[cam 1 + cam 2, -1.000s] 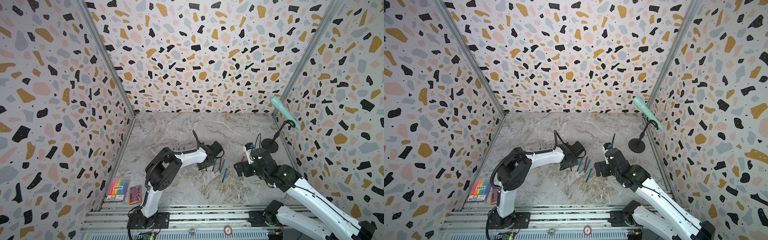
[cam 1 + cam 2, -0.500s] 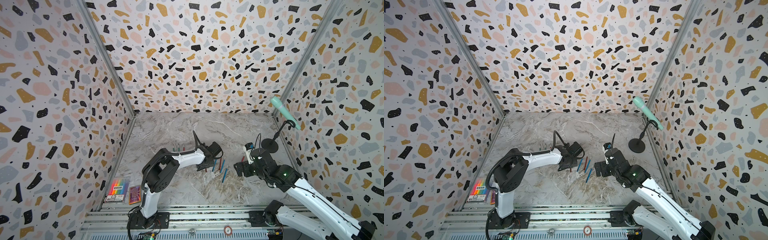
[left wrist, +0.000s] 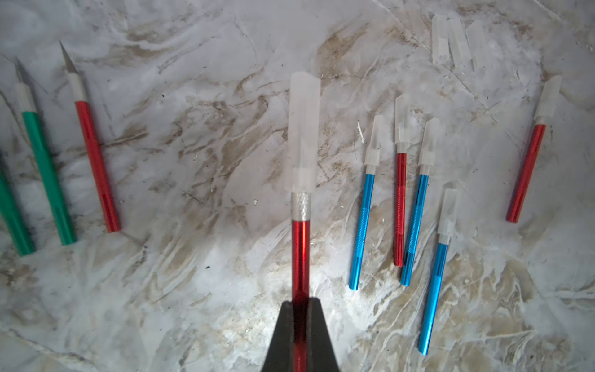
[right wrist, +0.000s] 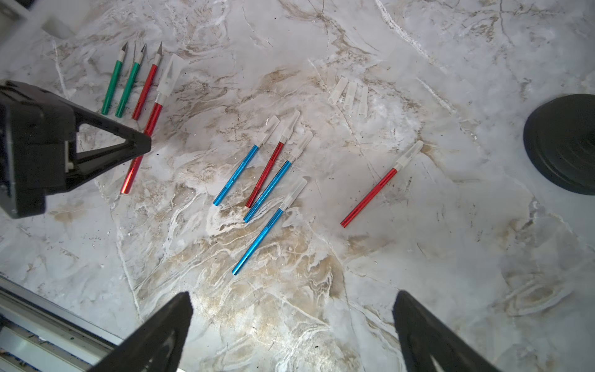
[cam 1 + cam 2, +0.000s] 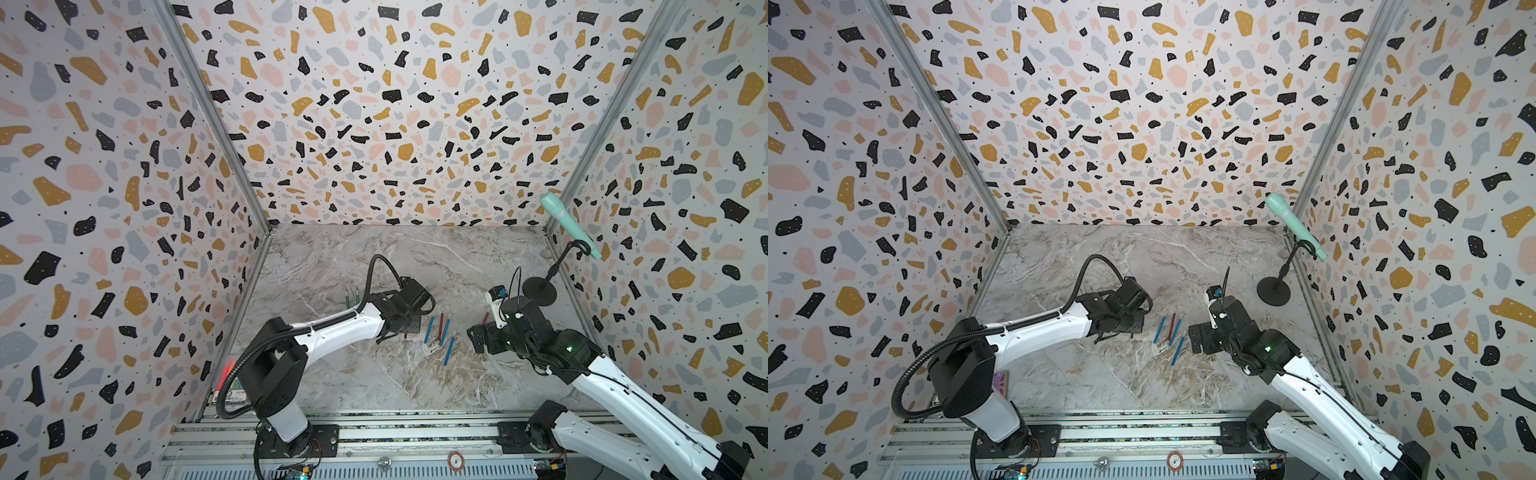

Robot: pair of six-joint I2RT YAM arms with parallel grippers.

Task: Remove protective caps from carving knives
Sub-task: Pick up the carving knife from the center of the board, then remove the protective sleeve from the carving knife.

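My left gripper [image 3: 300, 309] is shut on the shaft of a red carving knife [image 3: 300, 254] that still wears its translucent cap [image 3: 302, 128] and looks raised off the marble. In both top views this gripper [image 5: 405, 328] [image 5: 1129, 328] sits left of a cluster of capped blue and red knives [image 5: 438, 332] [image 5: 1169, 332] [image 4: 267, 167]. Another capped red knife [image 4: 370, 193] lies alone to the right. Two green knives and a red one [image 4: 128, 83] lie uncapped at the far left. My right gripper [image 4: 293, 299] hangs open and holds nothing, right of the cluster [image 5: 478, 338].
Three loose translucent caps [image 4: 349, 93] [image 3: 457, 42] lie behind the cluster. A black stand base [image 5: 539, 291] with a mint-green microphone [image 5: 569, 224] stands at the right wall. A coloured pen pack [image 5: 226, 374] lies front left, partly behind my left arm. Patterned walls enclose three sides.
My left arm's elbow has swung down toward the front left while its gripper stayed beside the cluster, holding the red knife. The right arm has not moved.
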